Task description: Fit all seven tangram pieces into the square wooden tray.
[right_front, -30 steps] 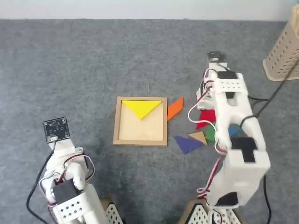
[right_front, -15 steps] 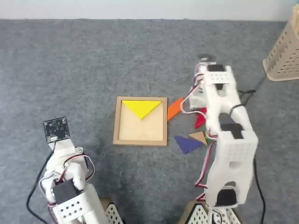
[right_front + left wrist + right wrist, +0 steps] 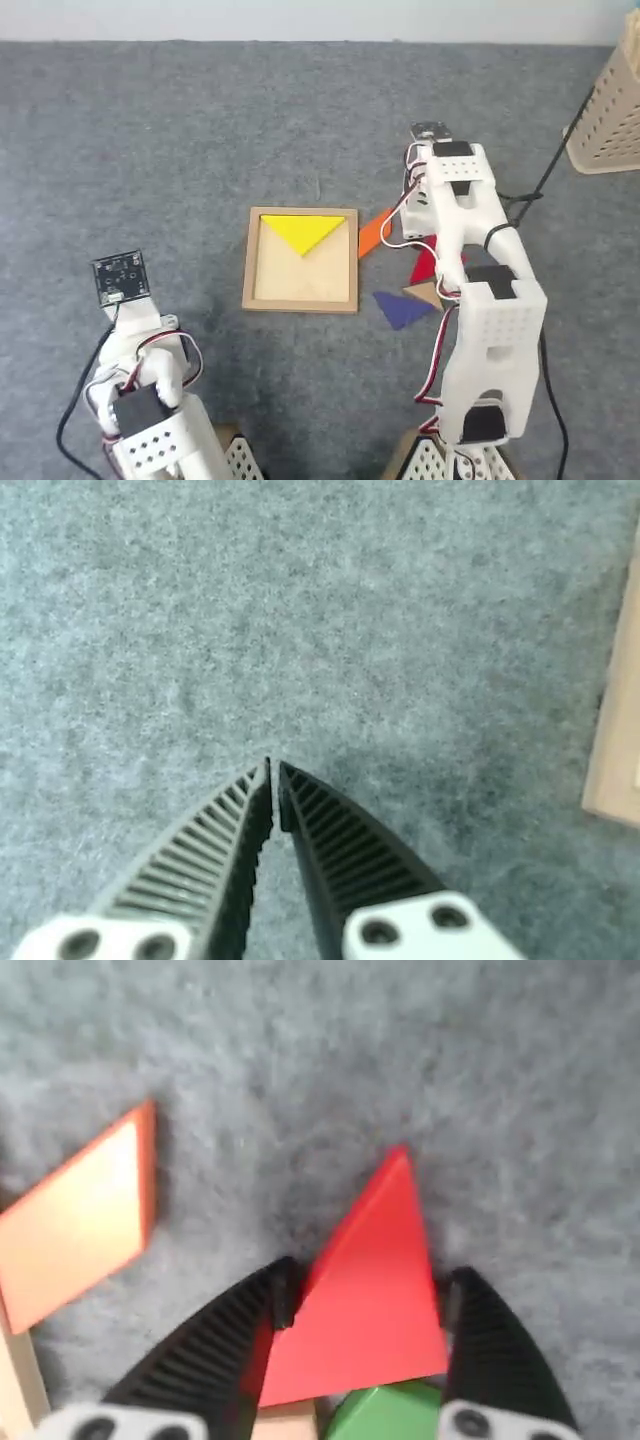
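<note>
The square wooden tray lies mid-table with a yellow triangle in its far half. Just right of it are an orange parallelogram, a red triangle, a tan triangle and a dark blue triangle. My right gripper is open low over the red triangle, one finger on each side of it. A green piece touches the red one, and the orange parallelogram lies beside them. My left gripper is shut over bare carpet, near the tray's edge.
A perforated beige basket stands at the far right. The right arm stretches over the loose pieces and hides some of them. The left arm stays folded at the near left. Grey carpet covers the table.
The right arm has swung left and slightly away from me, and now covers the green and blue pieces that showed beside it. The left arm has not moved.
</note>
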Motion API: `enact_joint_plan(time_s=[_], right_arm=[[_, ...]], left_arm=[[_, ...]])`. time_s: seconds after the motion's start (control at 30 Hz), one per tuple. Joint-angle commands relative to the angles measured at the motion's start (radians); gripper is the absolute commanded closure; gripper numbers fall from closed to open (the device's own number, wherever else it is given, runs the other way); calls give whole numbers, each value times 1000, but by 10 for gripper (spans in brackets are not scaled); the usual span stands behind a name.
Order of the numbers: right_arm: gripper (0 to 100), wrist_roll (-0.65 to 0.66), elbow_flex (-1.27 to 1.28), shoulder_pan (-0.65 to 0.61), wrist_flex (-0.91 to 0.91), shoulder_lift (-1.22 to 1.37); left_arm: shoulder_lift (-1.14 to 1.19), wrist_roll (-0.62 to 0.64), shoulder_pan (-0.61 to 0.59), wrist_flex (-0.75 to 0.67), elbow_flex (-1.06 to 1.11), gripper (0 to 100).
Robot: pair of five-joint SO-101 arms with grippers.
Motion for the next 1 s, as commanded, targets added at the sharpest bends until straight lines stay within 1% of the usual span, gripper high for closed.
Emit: enact_joint_plan(time_s=[0.0, 0.13, 0.27, 0.4, 0.47, 0.5, 0.6, 0.63, 0.7, 0.8, 0.97], right_arm=[[822, -17, 15, 1, 4, -33], [836, -20, 54, 35, -12, -130], [911, -20, 203, 47, -133, -269], [927, -15, 362, 38, -242, -429], [917, -18, 408, 44, -252, -493], [892, -18, 425, 47, -249, -524], [771, -18, 470, 54, -217, -596], [752, -20, 488, 50, -202, -613], [762, -31, 537, 24, -171, -634], [786, -46, 623, -7, -183, -621], [788, -43, 617, -50, -177, -506]], left_arm=[[-3, 9, 3, 3, -8, 987], [-3, 9, 3, 3, -8, 987], [-3, 9, 3, 3, -8, 987], [-3, 9, 3, 3, -8, 987], [-3, 9, 3, 3, -8, 987], [-3, 9, 3, 3, -8, 987], [-3, 9, 3, 3, -8, 987], [-3, 9, 3, 3, -8, 987], [-3, 9, 3, 3, -8, 987], [-3, 9, 3, 3, -8, 987], [-3, 9, 3, 3, -8, 987]])
